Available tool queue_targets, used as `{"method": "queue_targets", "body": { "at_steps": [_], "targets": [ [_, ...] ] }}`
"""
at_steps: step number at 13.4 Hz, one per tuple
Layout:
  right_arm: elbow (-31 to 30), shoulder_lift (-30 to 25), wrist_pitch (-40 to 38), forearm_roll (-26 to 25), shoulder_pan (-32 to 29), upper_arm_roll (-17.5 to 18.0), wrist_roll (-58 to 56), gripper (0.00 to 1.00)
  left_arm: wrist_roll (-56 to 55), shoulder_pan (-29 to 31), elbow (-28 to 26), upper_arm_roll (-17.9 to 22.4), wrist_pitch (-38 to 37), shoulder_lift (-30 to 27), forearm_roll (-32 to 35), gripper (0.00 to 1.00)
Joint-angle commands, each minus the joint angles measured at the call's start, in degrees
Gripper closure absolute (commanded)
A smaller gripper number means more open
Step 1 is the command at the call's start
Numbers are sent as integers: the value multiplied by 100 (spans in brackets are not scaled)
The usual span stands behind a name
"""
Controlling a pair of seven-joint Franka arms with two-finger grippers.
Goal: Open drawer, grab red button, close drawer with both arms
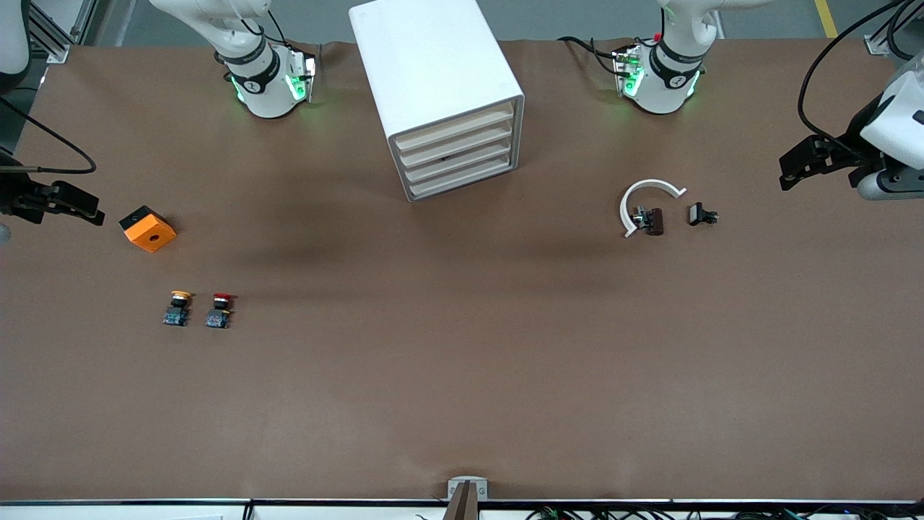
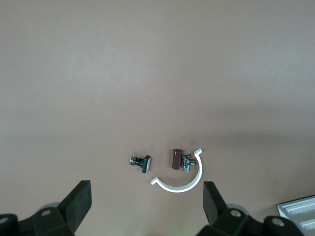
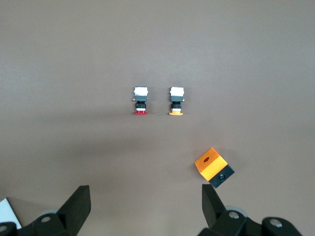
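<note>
Brown table surface carries the closed drawer (image 1: 458, 156) in its cabinet (image 1: 433, 87), well apart from both wide-open, empty grippers: approach with the left gripper (image 1: 798, 167), while the right gripper (image 1: 72, 206) targets the button (image 1: 219, 309) near it.

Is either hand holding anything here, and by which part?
Nothing is held. The left hand and the right hand are both open and empty.

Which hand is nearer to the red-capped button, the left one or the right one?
The right hand. It hangs open by the orange cube, at the red-capped button's end of the table. The left hand hangs open at the other end, past the white clip.
</note>
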Motion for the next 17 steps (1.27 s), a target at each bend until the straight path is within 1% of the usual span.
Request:
{"method": "queue_targets", "body": {
  "at_steps": [1,4,6,7,13,17],
  "targets": [
    [392,52,-447,57,-38,49,-26,0,163,27,-21,24,-52,-104,-51,0],
    [681,61,-562,31,23,49,-8,0,92,18,101,15,-52,-69,-51,0],
    [1093,61,-1017,84,-21,23,-52,0,93,-8,154,6,-52,-34,-51,0],
    [1209,61,-1089,49,-12,23,-87,0,75,-17,242,6,-52,27,-51,0],
    [1175,-44,-1178,110,5,23,1,0,84,0,304,6,-123,54,-25,0],
    [1166,-97,-1774,119,-91,14,71,0,66,0,313,-11,-228,54,-69,0]
  ]
}}
